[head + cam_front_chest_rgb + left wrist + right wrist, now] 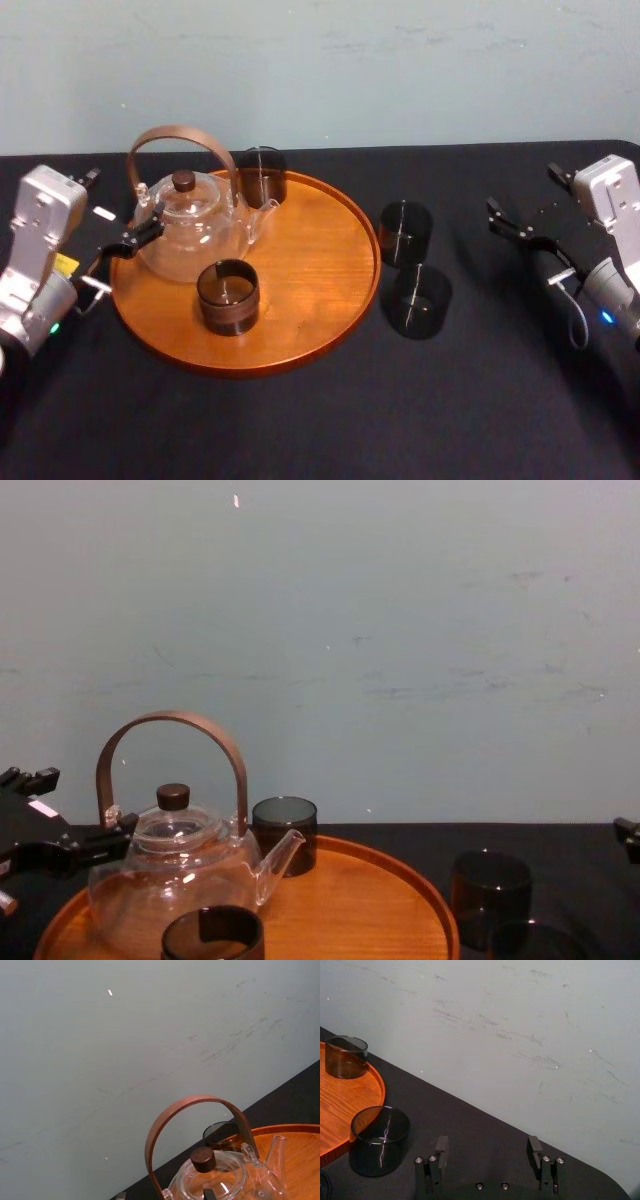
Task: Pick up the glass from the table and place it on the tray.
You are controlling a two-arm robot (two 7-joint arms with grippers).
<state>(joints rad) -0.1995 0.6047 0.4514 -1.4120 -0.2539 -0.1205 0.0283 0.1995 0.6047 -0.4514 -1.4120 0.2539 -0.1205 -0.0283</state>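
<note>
The near glass (420,300) stands on the table (300,430), just right of the tray (310,265), far glass (405,232) just behind it. Closing on one may topple the other. The right gripper (488,1152) is spread, empty, well right; left gripper (118,205), spread too, flanks the teapot (190,235). Dark rims blur against black; their gap is unclear.

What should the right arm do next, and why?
Probably reach the right pincer toward the farther glass on the table: it is open and empty, and that glass stands off the tray, about level with it. The left pincer idles beside the teapot.
</note>
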